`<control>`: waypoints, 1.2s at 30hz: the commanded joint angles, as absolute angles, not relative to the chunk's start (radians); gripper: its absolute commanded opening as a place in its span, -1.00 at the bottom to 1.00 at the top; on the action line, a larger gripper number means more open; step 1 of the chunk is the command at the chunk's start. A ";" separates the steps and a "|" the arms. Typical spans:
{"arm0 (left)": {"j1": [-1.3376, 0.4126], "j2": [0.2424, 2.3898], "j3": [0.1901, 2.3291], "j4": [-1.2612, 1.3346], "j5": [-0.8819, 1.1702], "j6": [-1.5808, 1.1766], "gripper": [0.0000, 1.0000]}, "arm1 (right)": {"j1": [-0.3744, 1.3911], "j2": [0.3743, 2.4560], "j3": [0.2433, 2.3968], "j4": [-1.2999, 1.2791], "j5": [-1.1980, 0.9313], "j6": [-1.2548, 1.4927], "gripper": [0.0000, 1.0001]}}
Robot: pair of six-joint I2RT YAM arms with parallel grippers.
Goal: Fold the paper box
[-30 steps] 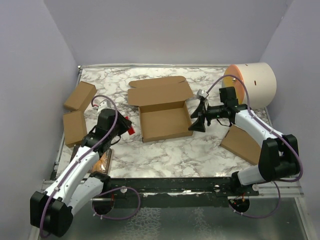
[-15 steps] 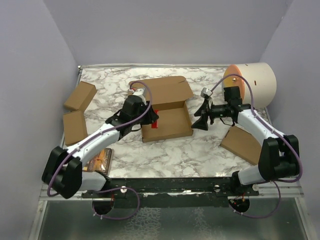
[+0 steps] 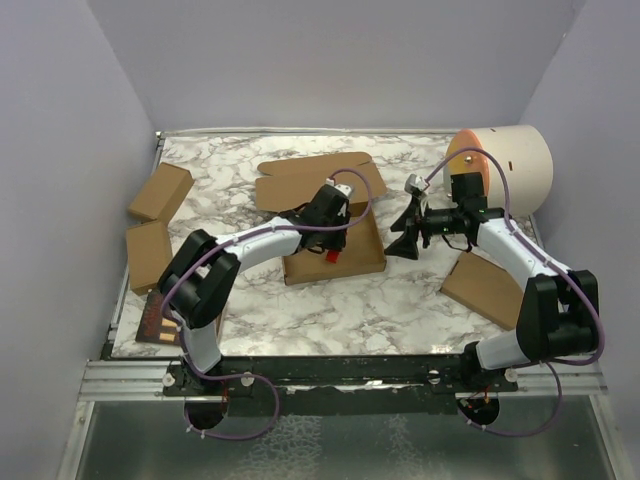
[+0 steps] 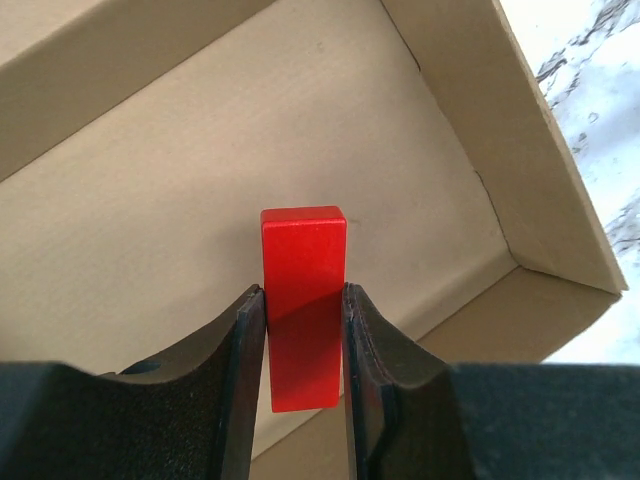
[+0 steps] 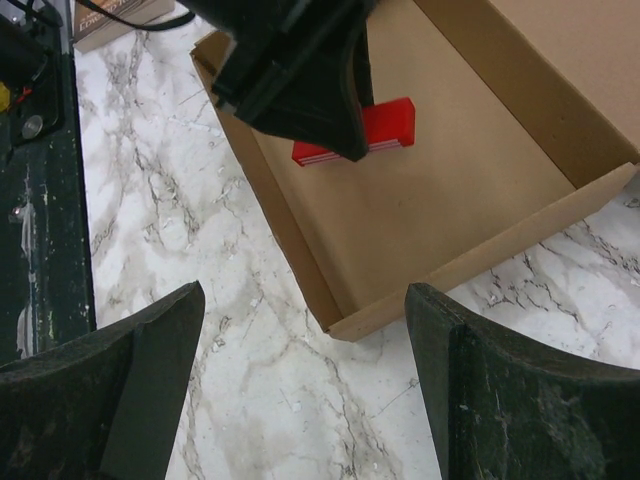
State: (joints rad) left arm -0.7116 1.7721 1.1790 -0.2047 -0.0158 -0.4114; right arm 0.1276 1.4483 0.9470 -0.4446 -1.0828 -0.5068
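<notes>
The paper box (image 3: 362,256) lies open mid-table, its lid (image 3: 300,180) tilted back behind the tray. My left gripper (image 3: 331,248) hangs over the tray, shut on a red block (image 3: 331,255). In the left wrist view the red block (image 4: 303,250) stands upright between the two black pads, my left gripper (image 4: 303,293) above the paper box floor (image 4: 150,200). My right gripper (image 3: 404,242) stands open just right of the tray. From the right wrist, my right gripper (image 5: 303,300) straddles the marble off a corner of the paper box (image 5: 450,200), with the red block (image 5: 388,124) visible inside.
Two small cardboard boxes (image 3: 160,192) (image 3: 149,254) lie at the left, a flat one (image 3: 487,288) at the right. A cream cylinder (image 3: 510,165) with an orange end lies at the back right. A dark flat item (image 3: 160,318) rests near the front left edge.
My left arm has swung from the table's left side to over the box tray, carrying the red block. The right gripper has barely shifted.
</notes>
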 commanded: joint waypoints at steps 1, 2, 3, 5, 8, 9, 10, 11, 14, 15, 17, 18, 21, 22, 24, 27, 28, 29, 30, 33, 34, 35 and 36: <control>-0.733 1.837 1.257 -0.277 -0.093 -0.348 -0.48 | 0.117 1.462 0.945 -0.444 -1.114 -0.525 0.64; -0.734 1.850 1.268 -0.281 -0.096 -0.347 -0.40 | 0.115 1.463 0.945 -0.443 -1.114 -0.526 0.64; -0.735 1.860 1.276 -0.285 -0.097 -0.346 -0.34 | 0.114 1.465 0.945 -0.444 -1.113 -0.526 0.64; -0.735 1.870 1.287 -0.287 -0.099 -0.345 -0.22 | 0.111 1.465 0.946 -0.447 -1.112 -0.528 0.64; -0.734 1.863 1.299 -0.286 -0.100 -0.345 -0.03 | 0.107 1.460 0.949 -0.458 -1.112 -0.545 0.64; -0.735 1.855 1.303 -0.286 -0.100 -0.345 0.01 | 0.106 1.456 0.949 -0.463 -1.113 -0.555 0.68; -0.735 1.844 1.304 -0.283 -0.099 -0.344 0.06 | 0.104 1.452 0.951 -0.469 -1.113 -0.565 0.90; -0.734 1.832 1.303 -0.276 -0.100 -0.343 0.11 | 0.103 1.448 0.951 -0.474 -1.114 -0.575 1.00; -0.735 1.780 1.290 -0.248 -0.102 -0.339 0.14 | 0.101 1.433 0.952 -0.492 -1.126 -0.610 0.99; -0.734 1.754 1.279 -0.229 -0.107 -0.334 0.14 | 0.101 1.428 0.954 -0.494 -1.134 -0.616 0.99; -0.731 1.689 1.244 -0.187 -0.122 -0.319 0.20 | 0.101 1.420 0.965 -0.488 -1.131 -0.617 0.99; -0.722 1.647 1.226 -0.164 -0.126 -0.312 0.24 | 0.101 1.417 0.977 -0.478 -1.122 -0.611 0.99; -0.643 1.534 1.147 -0.091 -0.091 -0.295 0.29 | 0.101 1.419 1.030 -0.412 -1.048 -0.588 0.99; -0.596 1.493 1.120 -0.065 -0.056 -0.296 0.32 | 0.101 1.425 1.048 -0.376 -1.025 -0.578 0.99; -0.480 1.421 1.063 0.001 0.050 -0.330 0.39 | 0.101 1.459 1.093 -0.298 -0.985 -0.484 0.99; -0.305 1.335 0.979 0.116 0.190 -0.399 0.58 | 0.101 1.605 1.260 -0.342 -1.002 -0.358 0.99; -0.256 1.319 0.959 0.142 0.224 -0.416 0.67 | 0.102 1.671 1.352 -0.424 -1.033 -0.369 0.99; -0.211 1.307 0.947 0.155 0.250 -0.435 0.75 | 0.110 1.731 1.467 -0.517 -1.032 -0.377 0.99; -0.160 1.311 0.942 0.157 0.283 -0.459 0.81 | 0.121 1.777 1.525 -0.546 -0.991 -0.367 1.00; 0.006 1.383 0.946 0.207 0.488 -0.591 0.83 | 0.144 1.862 1.638 -0.526 -0.864 -0.268 0.99; 0.062 1.421 0.943 0.244 0.559 -0.658 0.83 | 0.144 1.901 1.706 -0.554 -0.843 -0.232 0.98; 0.108 1.469 0.941 0.288 0.631 -0.722 0.83 | 0.145 1.953 1.783 -0.600 -0.827 -0.207 0.96; 0.141 1.519 0.942 0.339 0.693 -0.789 0.80 | 0.149 2.009 1.869 -0.648 -0.810 -0.188 0.93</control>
